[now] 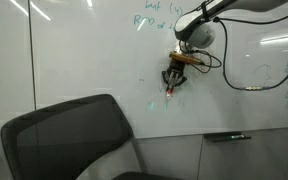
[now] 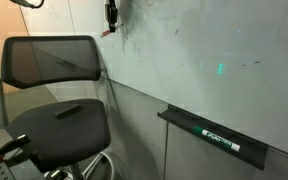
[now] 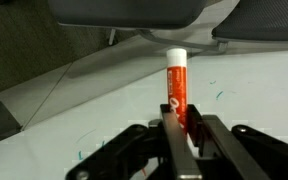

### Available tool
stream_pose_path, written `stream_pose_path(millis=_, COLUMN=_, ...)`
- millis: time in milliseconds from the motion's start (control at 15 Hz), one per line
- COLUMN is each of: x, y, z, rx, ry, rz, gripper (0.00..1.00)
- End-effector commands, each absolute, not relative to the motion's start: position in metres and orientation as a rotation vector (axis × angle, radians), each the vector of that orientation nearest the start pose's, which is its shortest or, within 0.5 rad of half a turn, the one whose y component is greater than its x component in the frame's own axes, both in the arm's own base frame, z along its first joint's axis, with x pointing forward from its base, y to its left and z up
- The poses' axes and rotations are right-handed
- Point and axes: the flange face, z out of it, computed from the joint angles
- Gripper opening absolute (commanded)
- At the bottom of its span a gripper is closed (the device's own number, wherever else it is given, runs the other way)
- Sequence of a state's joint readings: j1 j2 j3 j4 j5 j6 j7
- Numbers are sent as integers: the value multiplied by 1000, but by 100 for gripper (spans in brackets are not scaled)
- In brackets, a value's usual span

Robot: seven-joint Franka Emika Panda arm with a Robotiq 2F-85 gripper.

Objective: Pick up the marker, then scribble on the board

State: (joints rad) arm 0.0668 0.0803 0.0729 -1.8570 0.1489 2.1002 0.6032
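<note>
My gripper point(image 1: 173, 80) is shut on the marker point(image 3: 176, 85), a red-orange stick with a white tip that points away from the jaws in the wrist view. In an exterior view the marker's reddish end point(image 1: 171, 91) points away from the board point(image 1: 84, 50), a glossy white whiteboard with green handwriting and a dark vertical seam. The gripper also shows small at the top of an exterior view point(image 2: 111, 14), with the marker point(image 2: 106, 33) below it against the board point(image 2: 204, 50). I cannot tell whether the other end touches.
A black mesh chair point(image 1: 69, 140) stands in front of the board, also in an exterior view point(image 2: 54, 70). A tray point(image 2: 214, 135) under the board holds a white marker with a green label point(image 2: 221, 140), which also shows on the ledge point(image 1: 229, 137).
</note>
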Motion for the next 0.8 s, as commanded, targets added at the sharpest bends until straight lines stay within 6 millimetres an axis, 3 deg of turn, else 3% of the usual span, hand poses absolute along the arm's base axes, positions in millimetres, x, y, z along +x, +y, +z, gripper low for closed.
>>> stream_pose_path(millis=0, x=609, y=97, z=491, rx=-2827, ry=770, rz=-170, gripper=5)
stream_pose_path(millis=733, x=613, y=112, z=455, rx=-2867, ry=770, rz=-65, gripper=5)
